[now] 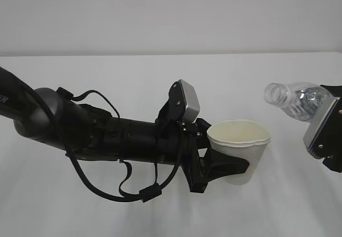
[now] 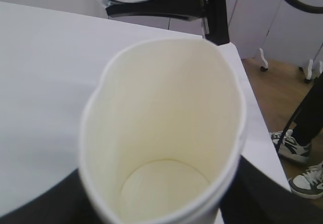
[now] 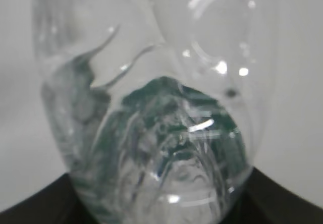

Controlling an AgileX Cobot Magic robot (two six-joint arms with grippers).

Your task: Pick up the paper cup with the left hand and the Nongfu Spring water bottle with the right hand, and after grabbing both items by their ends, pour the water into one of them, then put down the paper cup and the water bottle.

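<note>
Paper cup (image 1: pixel 240 150) is up off the white table (image 1: pixel 133 77), clamped in the left hand (image 1: pixel 227 165), with the black claw wrapped around its lower half. You can see the grip is already squashing it: the rim looks oval and a bit lumpy rather than round, both from the side and looking down into it. Inside it looks dry to me, just the pale cream bottom, no water showing.

Over on the right edge, the Nongfu Spring water bottle (image 1: pixel 296 101) is held by the right hand (image 1: pixel 327 135), tipped over with its open neck pointing toward the cup but off to the side of it, not above the rim. The claw itself is mostly out of sight there, but the wrist camera shows the bottle (image 3: pixel 156 123) sitting between the dark jaws, so it's clamped on the body. I can't really say how much water is in it, it's all glare and green label.

Handling-wise, my guess: the cup is super light and flimsy, so squeezing near the stiffer base is the smart spot, and more pressure would just crumple it. The bottle is thin, ribbed, slippery plastic and will flex too. No cap, so any tilt matters.
</note>
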